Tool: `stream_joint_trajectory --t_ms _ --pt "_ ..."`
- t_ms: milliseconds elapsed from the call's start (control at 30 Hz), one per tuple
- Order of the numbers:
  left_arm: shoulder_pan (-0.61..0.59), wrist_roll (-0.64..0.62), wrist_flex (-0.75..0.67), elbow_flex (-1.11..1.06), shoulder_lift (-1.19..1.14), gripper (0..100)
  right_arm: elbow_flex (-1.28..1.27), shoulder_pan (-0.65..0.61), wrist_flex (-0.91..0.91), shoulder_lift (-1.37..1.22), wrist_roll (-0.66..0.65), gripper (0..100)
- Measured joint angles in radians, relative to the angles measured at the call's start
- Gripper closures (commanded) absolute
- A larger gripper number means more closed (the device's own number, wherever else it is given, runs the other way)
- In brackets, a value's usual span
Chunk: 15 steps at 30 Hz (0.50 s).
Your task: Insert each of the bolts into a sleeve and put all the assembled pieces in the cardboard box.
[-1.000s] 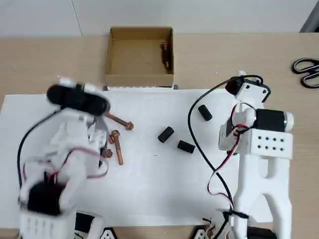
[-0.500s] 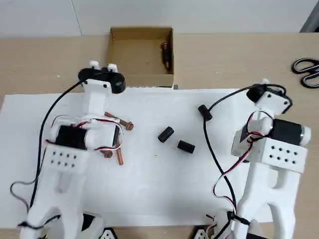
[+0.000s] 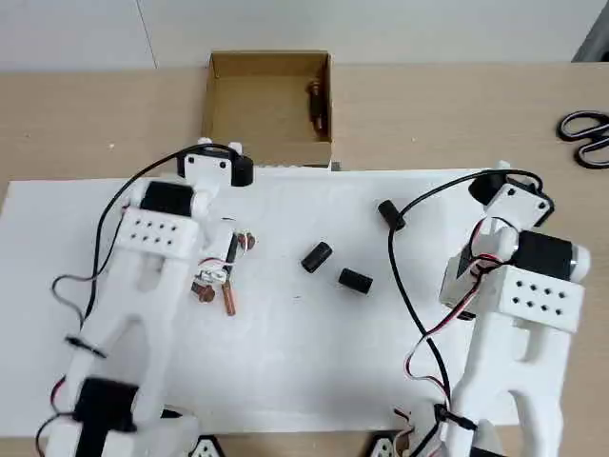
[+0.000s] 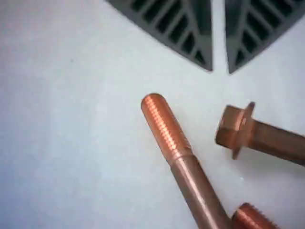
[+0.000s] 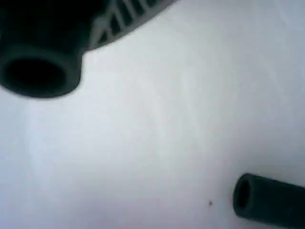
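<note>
Three bolts (image 3: pixel 226 278) lie loose on the white sheet (image 3: pixel 285 362), left of centre in the high view. The left hand (image 4: pixel 218 69) hangs just over them, barely spread and pinching nothing; I judge this a pre-grasp stance. Sleeves (image 3: pixel 317 257) lie mid-frame, the cardboard box (image 3: pixel 269 152) upper centre. I cannot tell the right hand's (image 5: pixel 119 21) grip.

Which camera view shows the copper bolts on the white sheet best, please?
The left wrist view: the bolts lie close up by the left gripper, threads and a flanged head distinct. In the high view the bolts are small and partly hidden under the left arm. The right wrist view looks at two sleeves.
</note>
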State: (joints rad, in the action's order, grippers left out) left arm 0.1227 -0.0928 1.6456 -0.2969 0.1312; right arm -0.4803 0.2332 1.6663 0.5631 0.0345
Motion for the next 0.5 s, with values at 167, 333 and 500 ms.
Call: stream_joint_trajectory --t_ms 167,333,500 --pt "-0.002 -0.002 0.006 0.072 -0.103 95 0.0 0.0 0.0 0.0 0.0 99.5" --pt "-0.002 -0.04 0.005 0.129 -0.189 89 0.0 0.0 0.0 0.0 0.0 99.5" --pt "-0.002 -0.066 0.002 0.164 -0.25 89 0.0 0.0 0.0 0.0 0.0 99.5"
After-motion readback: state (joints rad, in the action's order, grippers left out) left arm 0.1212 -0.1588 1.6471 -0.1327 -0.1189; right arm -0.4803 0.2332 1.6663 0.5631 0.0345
